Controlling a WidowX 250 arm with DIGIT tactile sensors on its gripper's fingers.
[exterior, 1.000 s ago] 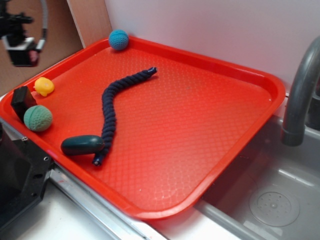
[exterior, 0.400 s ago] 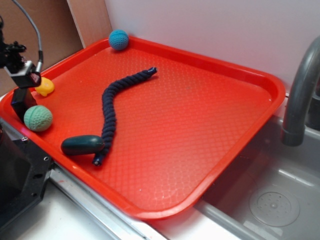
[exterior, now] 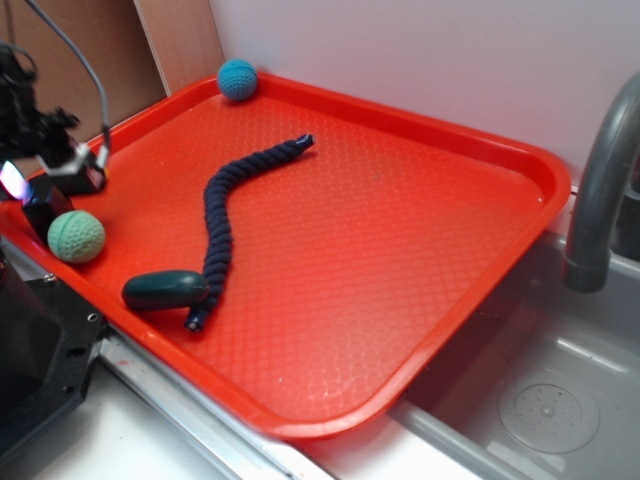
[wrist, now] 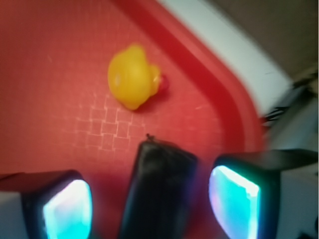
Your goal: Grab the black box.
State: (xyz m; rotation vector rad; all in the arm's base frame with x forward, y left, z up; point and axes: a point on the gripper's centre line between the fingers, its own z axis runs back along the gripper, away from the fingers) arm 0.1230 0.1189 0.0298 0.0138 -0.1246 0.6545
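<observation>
The black box [exterior: 42, 207] stands on the red tray [exterior: 400, 250] at its left edge, just behind the green ball [exterior: 76, 236]. My gripper [exterior: 48, 183] is low over the box, with one finger on each side of it. In the wrist view the box [wrist: 159, 189] sits between my two glowing pads [wrist: 67, 209], with a gap of red tray on both sides. The gripper [wrist: 149, 204] is open and not touching the box.
A yellow duck [wrist: 132, 74] lies just beyond the box near the tray rim. A dark teal capsule [exterior: 165, 290], a navy rope [exterior: 225, 215] and a blue ball [exterior: 237, 79] lie on the tray. A black machine [exterior: 35, 350] stands at front left, a faucet [exterior: 600, 180] at right.
My gripper has come down from above the tray's left edge and moved right, until its fingers straddle the black box. It now hides the duck in the exterior view.
</observation>
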